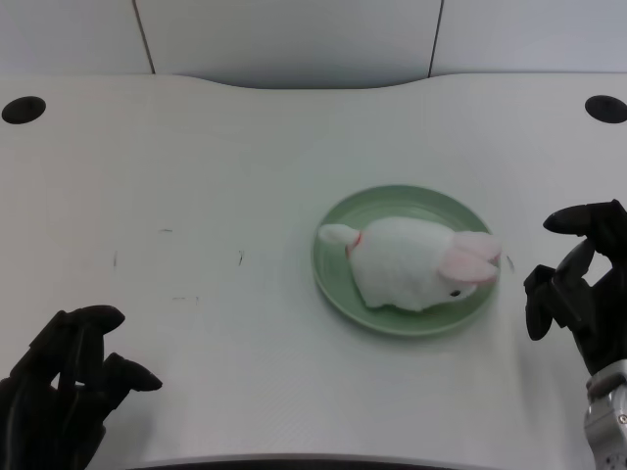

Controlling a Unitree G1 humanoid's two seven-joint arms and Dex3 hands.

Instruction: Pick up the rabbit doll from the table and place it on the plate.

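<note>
In the head view, the rabbit doll [416,262] is seen lying on the green plate [338,284], well apart from the left robot hand [64,387] — up and far to that hand's right across the white desk [196,176]. The placing is judged done: the doll is carried wholly by the plate, with only its pink ears reaching out over the rim on the side away from the robot hand. Nothing is held by the left robot hand; its black fingers are loosely spread and partly curled, low at the near edge of the desk, with no object between them. What is left appears to be no more than the hand's return to rest.

The doll's long axis is laid roughly crosswise to the robot — its small tail is turned toward the left robot hand, its head and ears pointed away from it, toward the idle right side.
</note>
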